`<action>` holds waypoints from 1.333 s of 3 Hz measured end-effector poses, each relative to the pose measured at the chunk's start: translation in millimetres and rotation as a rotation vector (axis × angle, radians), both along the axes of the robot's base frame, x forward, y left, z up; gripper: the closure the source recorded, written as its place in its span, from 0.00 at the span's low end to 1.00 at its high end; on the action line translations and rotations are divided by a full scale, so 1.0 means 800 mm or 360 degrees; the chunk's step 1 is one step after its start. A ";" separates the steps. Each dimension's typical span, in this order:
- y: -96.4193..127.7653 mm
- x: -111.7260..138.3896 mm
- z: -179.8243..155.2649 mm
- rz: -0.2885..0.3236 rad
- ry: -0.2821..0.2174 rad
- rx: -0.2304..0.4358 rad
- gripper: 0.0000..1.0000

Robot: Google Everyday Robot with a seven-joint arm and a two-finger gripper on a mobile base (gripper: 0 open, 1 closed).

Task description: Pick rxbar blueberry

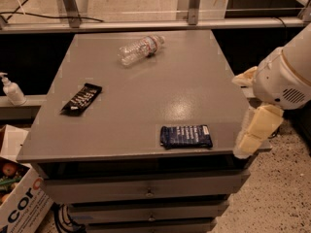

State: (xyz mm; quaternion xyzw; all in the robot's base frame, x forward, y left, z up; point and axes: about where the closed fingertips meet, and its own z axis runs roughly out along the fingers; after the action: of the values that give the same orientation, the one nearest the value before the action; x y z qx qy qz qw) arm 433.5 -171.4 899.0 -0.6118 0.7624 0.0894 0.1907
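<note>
Fingers (256, 130) of the gripper (238, 116) are spread wide apart with nothing between them. They are pale, cream-coloured blocky pads on a rounded white arm housing (286, 76) that hangs off the table's edge on the view's right. One pad points downward past the table's front corner. The other, shorter in view, juts toward the tabletop higher up.

Largest is the table (170, 81), a grey slab with a smooth, faintly glossy top and flat drawer fronts (146, 188) below. It stretches away from the fingers toward the view's left.

A cardboard box (22, 208) printed with big dark letters stands on the floor, far from the fingers, at the lower left.

A clear, crumpled plastic bottle (141, 47) lies on its side at the table's far end, well apart from the fingers.

The rxbar blueberry (186, 136) is a flat, dark blue rectangle of wrapper with pale rows of text. It lies near the front edge, just left of the lower finger and not touching it.

A black bar wrapper (81, 99) with white text lies angled across the table, well away.

A small white pump bottle (10, 89) stands farthest off.
</note>
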 end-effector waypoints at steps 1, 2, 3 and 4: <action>0.043 -0.009 -0.025 0.0101 0.0003 0.0148 0.00; 0.085 -0.008 -0.044 0.0182 -0.0014 0.0262 0.00; 0.102 0.012 -0.061 0.0195 -0.0043 0.0321 0.00; 0.096 0.034 -0.077 0.0166 -0.0058 0.0339 0.00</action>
State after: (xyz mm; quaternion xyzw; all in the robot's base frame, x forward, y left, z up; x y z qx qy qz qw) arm 460.5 -94.2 837.7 -0.6284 0.7122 0.1686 0.2637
